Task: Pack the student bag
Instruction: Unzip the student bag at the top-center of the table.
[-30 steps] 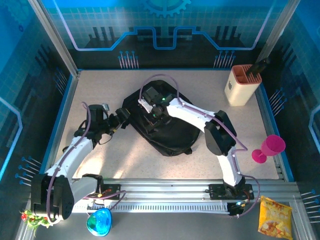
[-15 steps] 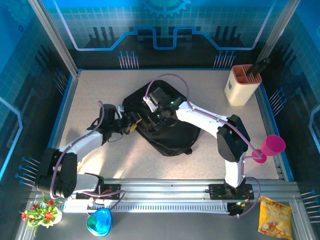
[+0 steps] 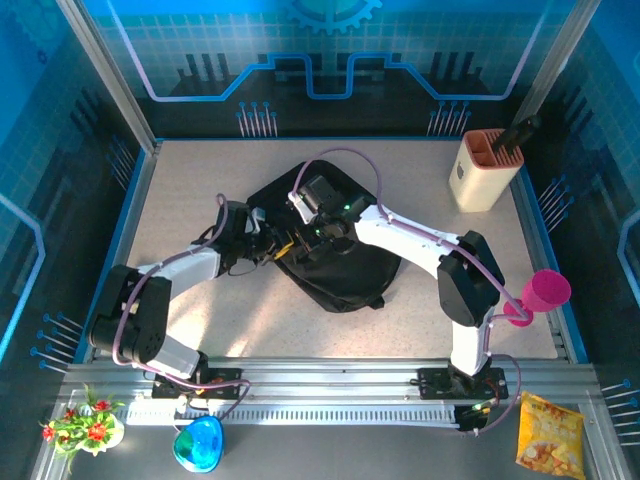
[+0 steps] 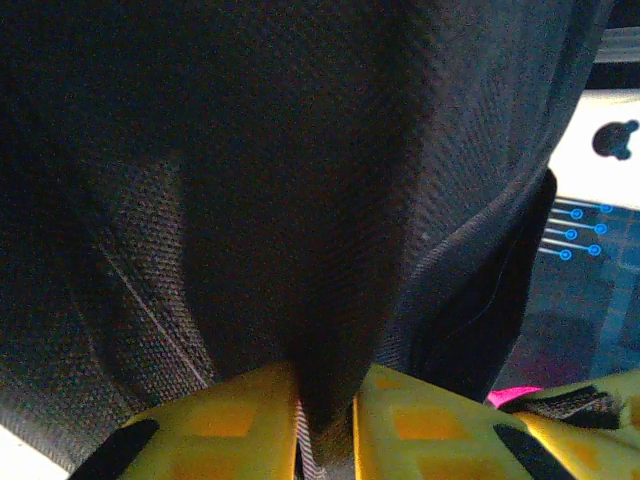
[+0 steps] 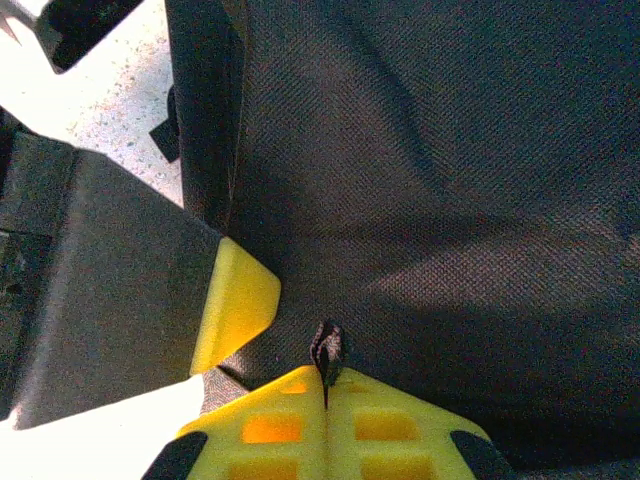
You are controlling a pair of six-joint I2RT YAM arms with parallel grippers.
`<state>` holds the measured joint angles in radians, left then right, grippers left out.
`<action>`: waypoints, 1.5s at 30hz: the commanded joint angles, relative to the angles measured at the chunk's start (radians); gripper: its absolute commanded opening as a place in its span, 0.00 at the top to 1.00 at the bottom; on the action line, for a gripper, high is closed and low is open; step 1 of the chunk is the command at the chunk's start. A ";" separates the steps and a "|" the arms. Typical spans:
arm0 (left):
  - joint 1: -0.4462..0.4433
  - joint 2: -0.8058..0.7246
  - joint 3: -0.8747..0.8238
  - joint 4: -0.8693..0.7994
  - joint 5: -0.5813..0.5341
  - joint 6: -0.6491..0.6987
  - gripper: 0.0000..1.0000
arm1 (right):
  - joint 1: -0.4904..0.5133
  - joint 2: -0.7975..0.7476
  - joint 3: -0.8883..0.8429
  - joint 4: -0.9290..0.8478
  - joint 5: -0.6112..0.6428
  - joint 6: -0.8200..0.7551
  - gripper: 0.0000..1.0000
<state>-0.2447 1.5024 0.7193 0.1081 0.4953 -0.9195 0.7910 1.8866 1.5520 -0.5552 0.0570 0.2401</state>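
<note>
Lying diagonally on the worktop, the student bag is pinched at its far-left edge by the left claw and the right claw, set close together.

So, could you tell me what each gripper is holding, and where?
Both hold the student bag. The left gripper pinches a fold of its fabric; the right gripper is shut on a small black tab, possibly a zipper pull.
</note>
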 commanded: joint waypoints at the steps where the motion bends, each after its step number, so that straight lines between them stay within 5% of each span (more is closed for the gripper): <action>1: -0.007 0.004 0.029 -0.040 0.005 0.027 0.96 | -0.017 -0.041 -0.027 0.011 0.068 0.037 1.00; 10: -0.002 -0.040 0.002 -0.091 -0.057 0.067 1.00 | -0.259 -0.067 -0.084 0.017 0.251 0.178 1.00; 19: -0.001 -0.036 0.027 -0.118 -0.060 0.093 1.00 | -0.345 -0.010 -0.017 0.009 0.291 0.173 1.00; 33: 0.030 0.275 0.528 -0.198 -0.189 0.206 1.00 | -0.362 -0.062 -0.051 0.104 0.216 0.213 1.00; 35: 0.035 0.295 0.570 -0.223 -0.213 0.211 0.82 | -0.363 -0.068 -0.058 0.106 0.213 0.220 0.96; 39: 0.039 0.228 0.570 -0.270 -0.296 0.251 0.51 | -0.363 -0.174 -0.120 0.146 0.242 0.213 0.49; 45: 0.042 0.022 0.435 -0.332 -0.509 0.330 0.08 | -0.370 -0.430 -0.313 0.245 0.304 0.131 0.11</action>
<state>-0.2085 1.6413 1.2083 -0.1680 0.1349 -0.6460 0.4366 1.5715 1.3041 -0.3885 0.3023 0.4137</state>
